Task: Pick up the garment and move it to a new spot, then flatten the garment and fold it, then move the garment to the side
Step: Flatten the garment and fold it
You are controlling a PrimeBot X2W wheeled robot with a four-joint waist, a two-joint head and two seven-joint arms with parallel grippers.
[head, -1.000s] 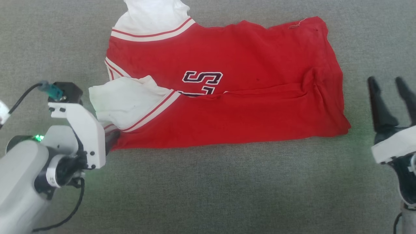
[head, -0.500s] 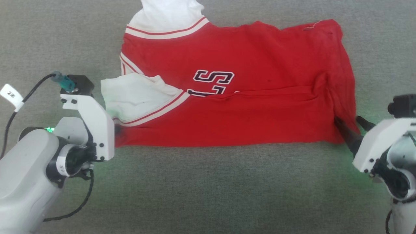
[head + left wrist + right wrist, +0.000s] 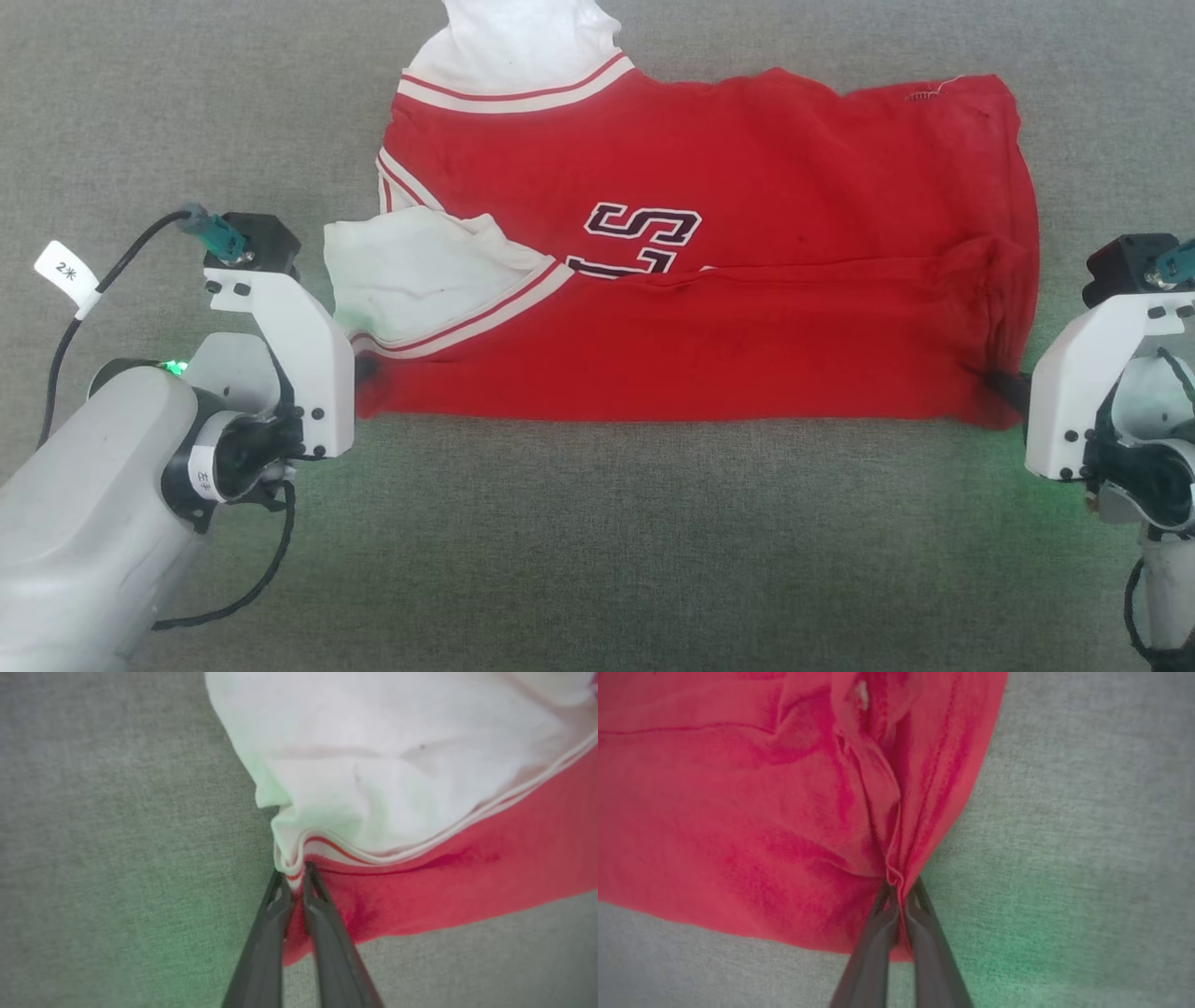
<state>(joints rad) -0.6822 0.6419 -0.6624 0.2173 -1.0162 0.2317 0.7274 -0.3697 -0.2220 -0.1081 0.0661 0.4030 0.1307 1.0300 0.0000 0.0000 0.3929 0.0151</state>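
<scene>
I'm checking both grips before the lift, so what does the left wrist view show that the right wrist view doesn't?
Left wrist view: the left gripper shut on the garment where its white panel, edged with thin stripes, meets the red cloth. Right wrist view: the right gripper shut on a bunched, creased, all-red corner. Both: dark fingers pinching the garment's edge over the grey surface, tinted by green light.

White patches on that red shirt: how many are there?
2. One white cloth panel lies at the far edge of the soft red cloth garment; the other is folded over its left end. Others may be hidden under folds.
</scene>
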